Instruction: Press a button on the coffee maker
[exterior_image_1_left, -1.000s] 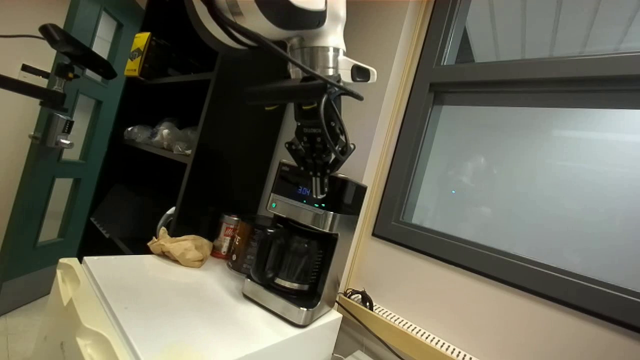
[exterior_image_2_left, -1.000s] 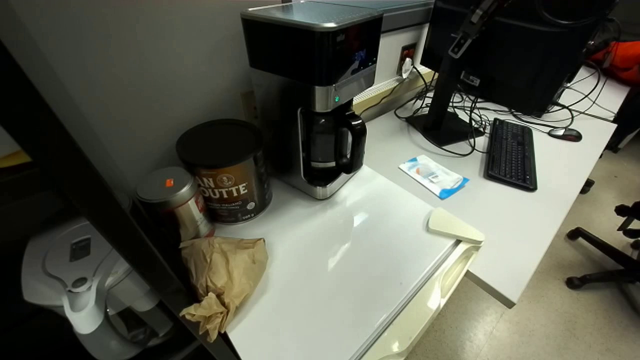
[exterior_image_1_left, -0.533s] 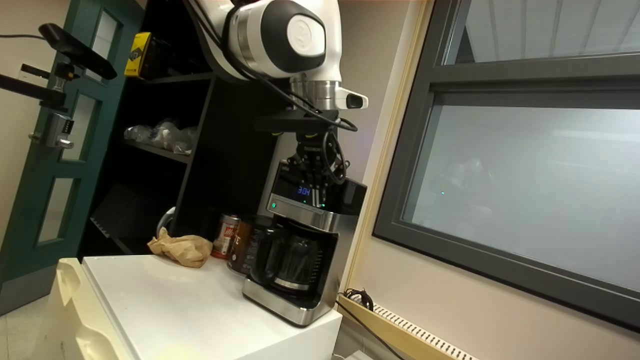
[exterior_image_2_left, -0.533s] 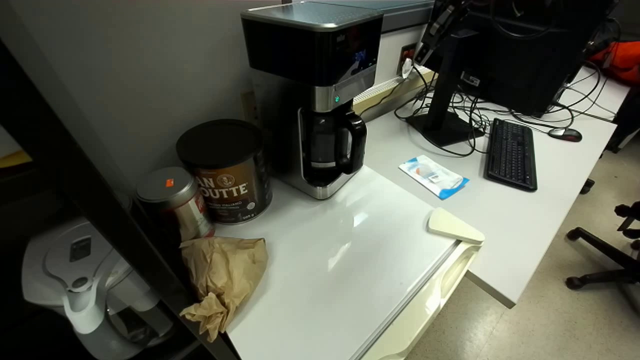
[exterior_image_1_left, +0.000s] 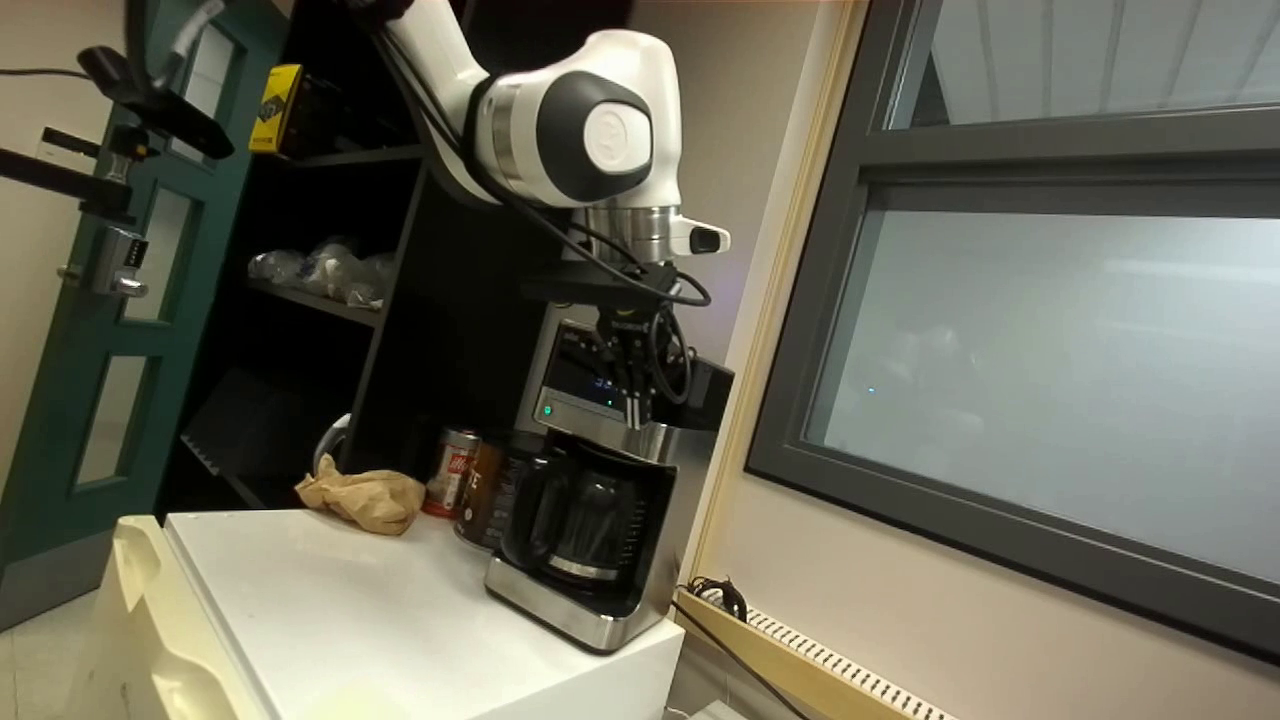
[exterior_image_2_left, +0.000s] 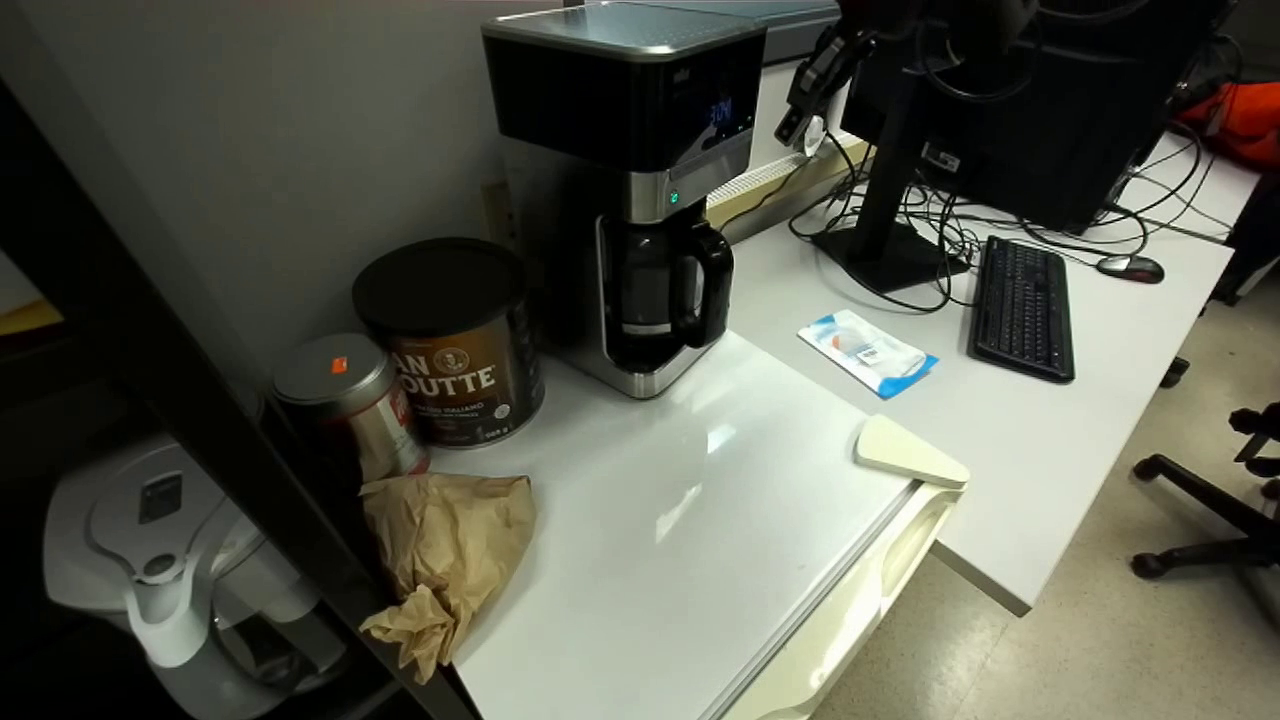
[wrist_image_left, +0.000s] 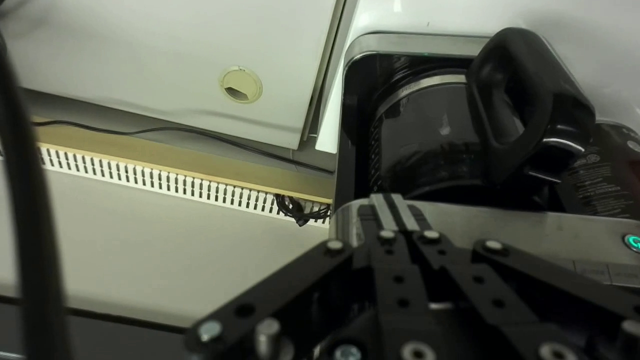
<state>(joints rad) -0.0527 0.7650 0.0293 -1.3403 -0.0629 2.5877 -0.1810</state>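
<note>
A: Where to log the coffee maker (exterior_image_2_left: 645, 195)?
B: Upright on the white top (exterior_image_2_left: 650, 570), near the wall (exterior_image_2_left: 774, 92). Visible in all three views. From above in wrist view, with pot (wrist_image_left: 430, 130) and handle (wrist_image_left: 545, 100) at upper right.
A: And the gripper (wrist_image_left: 394, 207)?
B: Pointing down in an exterior view, in front of the silver band (exterior_image_1_left: 585, 418), hiding part of it. In an exterior view with wall showing between, just beside the front, apart.
A: And the fingers (wrist_image_left: 381, 212), wide or narrow?
B: Narrow. Side by side, with a thin dark line between, clearest in wrist view.
A: And blue digits (exterior_image_2_left: 720, 110), green light (wrist_image_left: 634, 242)?
B: Uncovered digits in an exterior view; digits (exterior_image_1_left: 603, 384) partly behind the gripper in an exterior view. Caught the light in all three, at the right edge in wrist view.
A: Clutter?
B: Found paper bag (exterior_image_2_left: 455, 560), brown tin (exterior_image_2_left: 455, 365), small tin (exterior_image_2_left: 355, 405) in both exterior views. Only a slice of brown tin in wrist view.
A: Seen in just a single view?
B: In wrist view, a round cream cover (wrist_image_left: 242, 80). In an exterior view, keyboard (exterior_image_2_left: 1022, 305), mouse (exterior_image_2_left: 1131, 268), blue-edged packet (exterior_image_2_left: 868, 352). In an exterior view, green door (exterior_image_1_left: 140, 338), plastic bags (exterior_image_1_left: 335, 272).
</note>
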